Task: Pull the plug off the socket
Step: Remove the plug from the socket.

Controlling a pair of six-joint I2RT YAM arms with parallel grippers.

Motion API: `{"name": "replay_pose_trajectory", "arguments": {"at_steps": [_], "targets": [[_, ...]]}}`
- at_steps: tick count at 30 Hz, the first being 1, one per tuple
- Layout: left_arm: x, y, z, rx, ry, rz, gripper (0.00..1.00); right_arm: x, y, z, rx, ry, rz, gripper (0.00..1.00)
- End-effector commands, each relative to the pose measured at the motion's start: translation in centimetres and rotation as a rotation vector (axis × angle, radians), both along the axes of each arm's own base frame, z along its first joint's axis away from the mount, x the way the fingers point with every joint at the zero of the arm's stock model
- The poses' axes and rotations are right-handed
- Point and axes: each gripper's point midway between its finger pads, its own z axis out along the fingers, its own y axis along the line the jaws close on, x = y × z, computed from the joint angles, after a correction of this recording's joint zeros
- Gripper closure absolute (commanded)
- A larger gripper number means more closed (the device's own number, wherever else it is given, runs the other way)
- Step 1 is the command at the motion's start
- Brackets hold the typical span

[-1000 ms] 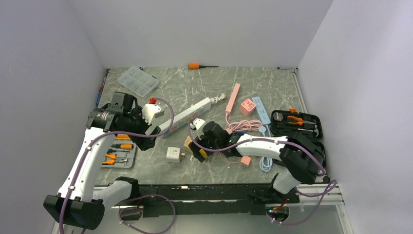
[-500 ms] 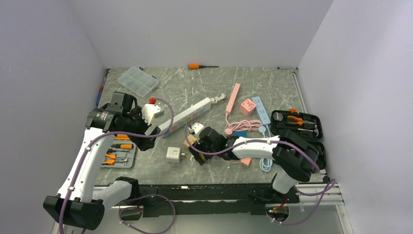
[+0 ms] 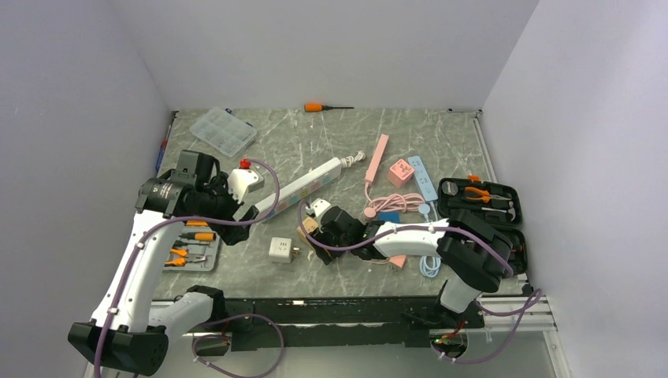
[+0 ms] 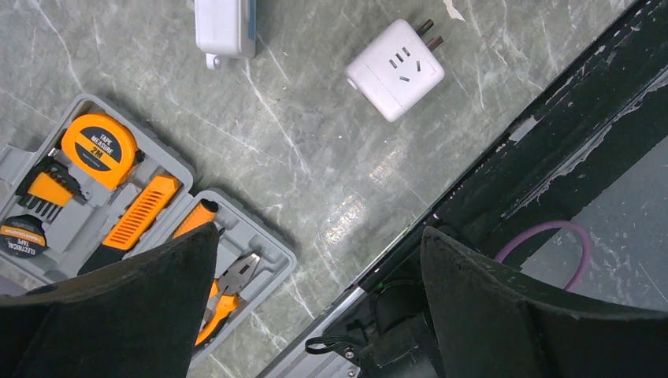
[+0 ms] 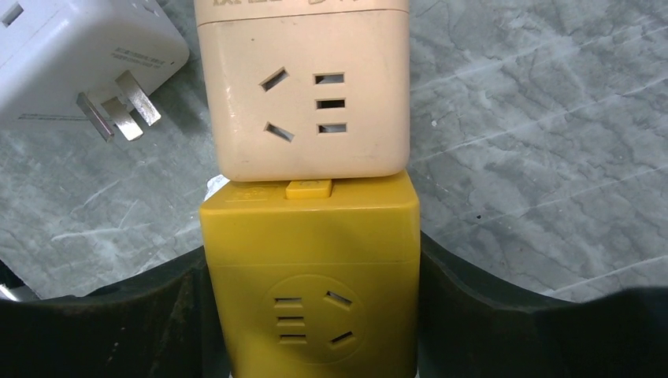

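Squeezing a yellow plug block point(image 5: 311, 260), the right gripper point(image 5: 311, 303) has one finger pressed on each side of it. Just past the fingertips, a tan block point(image 5: 303, 94) touches the yellow one. A white cube point(image 5: 71, 55) with metal prongs lies ahead and to the left. A white power strip lies farther out, apart from this gripper. Its near end is close to the left gripper point(image 4: 319, 260), which is spread wide with nothing in it, above a gray tool case point(image 4: 118, 205).
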Motion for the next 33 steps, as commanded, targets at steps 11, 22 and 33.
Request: {"name": "replay_pose_trajectory", "arguments": {"at_steps": [11, 22, 33], "targets": [[-0.6, -0.4, 0.0, -0.029, -0.053, -0.042, 0.01, -0.7, -0.2, 2.8, 0.033, -0.065, -0.052, 0.87], [0.0, -1.2, 1.2, -0.067, -0.137, -0.108, 0.01, -0.5, 0.7, 8.8, 0.139, -0.121, -0.029, 1.00], [-0.4, -0.9, 6.3, 0.030, -0.577, -0.376, 0.00, -3.5, 1.5, 16.3, 0.248, -0.020, 0.071, 1.00]]}}
